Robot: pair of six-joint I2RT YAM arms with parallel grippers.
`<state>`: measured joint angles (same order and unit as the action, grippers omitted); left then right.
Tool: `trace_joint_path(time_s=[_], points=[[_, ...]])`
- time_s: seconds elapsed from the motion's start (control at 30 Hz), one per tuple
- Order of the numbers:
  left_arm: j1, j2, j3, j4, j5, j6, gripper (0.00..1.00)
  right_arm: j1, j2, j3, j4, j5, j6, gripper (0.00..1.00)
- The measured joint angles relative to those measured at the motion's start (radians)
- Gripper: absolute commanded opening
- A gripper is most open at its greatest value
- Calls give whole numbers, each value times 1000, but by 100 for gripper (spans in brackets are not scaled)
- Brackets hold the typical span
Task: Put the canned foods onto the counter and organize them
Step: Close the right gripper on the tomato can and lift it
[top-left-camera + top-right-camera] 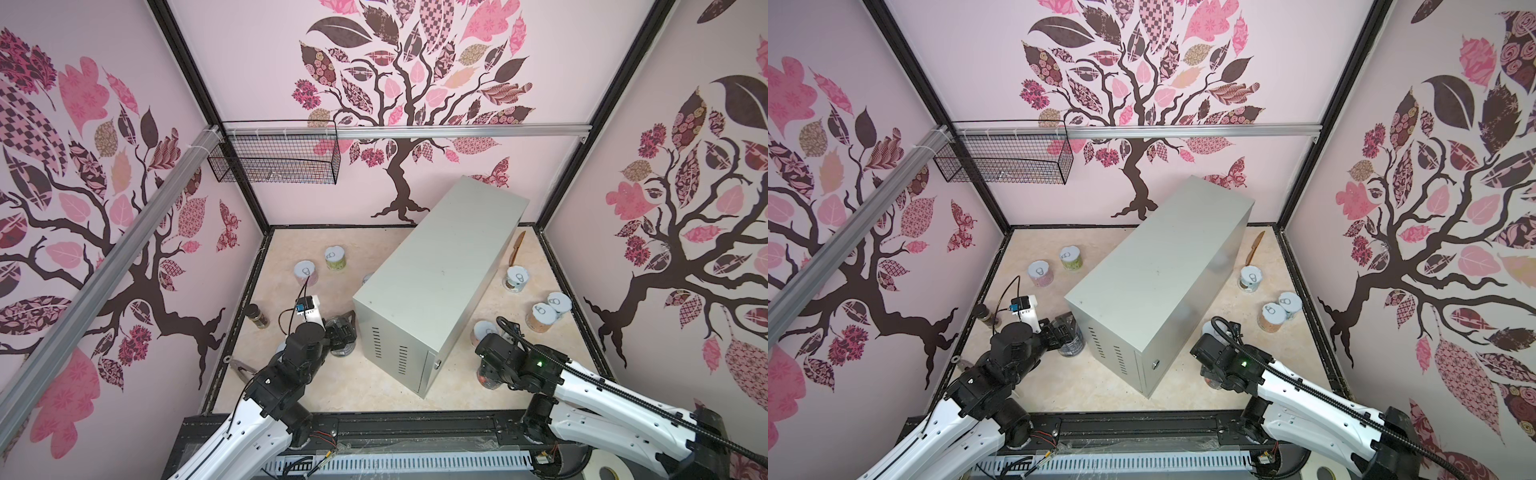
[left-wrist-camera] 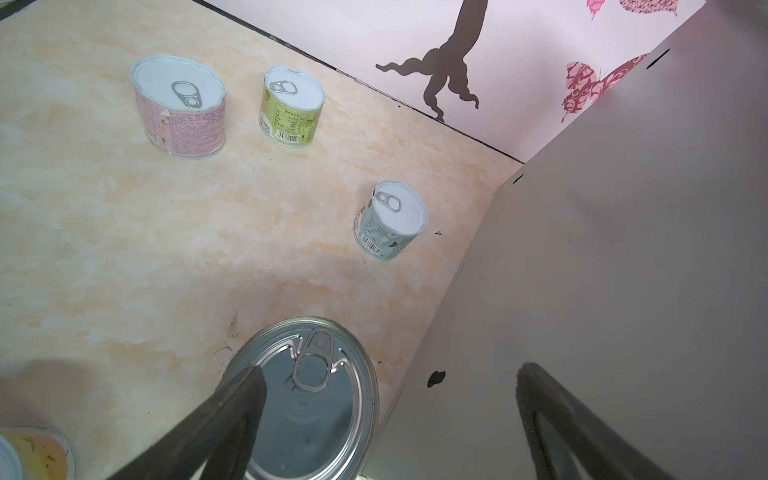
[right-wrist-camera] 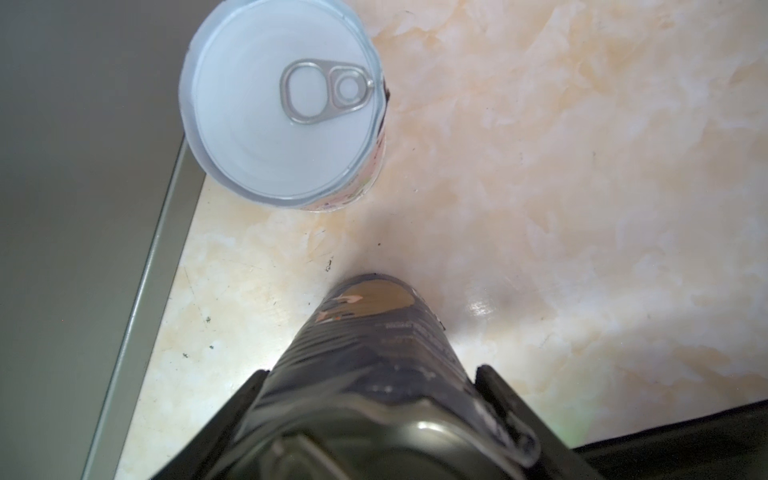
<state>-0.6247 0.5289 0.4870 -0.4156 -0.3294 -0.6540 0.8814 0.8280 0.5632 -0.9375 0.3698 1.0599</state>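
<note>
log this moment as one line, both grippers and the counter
left gripper: open above tall can | right gripper: jaws flank dark can, grip unclear | counter: nothing on top

The big box stands slanted on the tabletop. Left of it, the side can and the back can stand near each other, and the hidden can sits close to the box. The left tall can stands by the box's front corner, under the left tool. Right of the box, the near can stands just beside it, with the right tall can in front, between the right tool's jaws. Further right, the nearer twin can and the farther twin can stand side by side, the lone can behind them.
</note>
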Motion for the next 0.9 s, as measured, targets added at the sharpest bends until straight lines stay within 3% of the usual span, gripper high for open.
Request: trace_joint_path(time_s=[0.1, 0.33, 0.9], points=[[0, 0, 2, -13, 0, 1, 98, 0, -18, 0, 5, -5, -22, 41], [-3, 15, 86, -90, -11, 42, 98, 0, -48, 52, -29, -19, -63, 40], [-3, 43, 406, -263, -26, 200, 98, 0, -14, 664, -335, 72, -262, 39]])
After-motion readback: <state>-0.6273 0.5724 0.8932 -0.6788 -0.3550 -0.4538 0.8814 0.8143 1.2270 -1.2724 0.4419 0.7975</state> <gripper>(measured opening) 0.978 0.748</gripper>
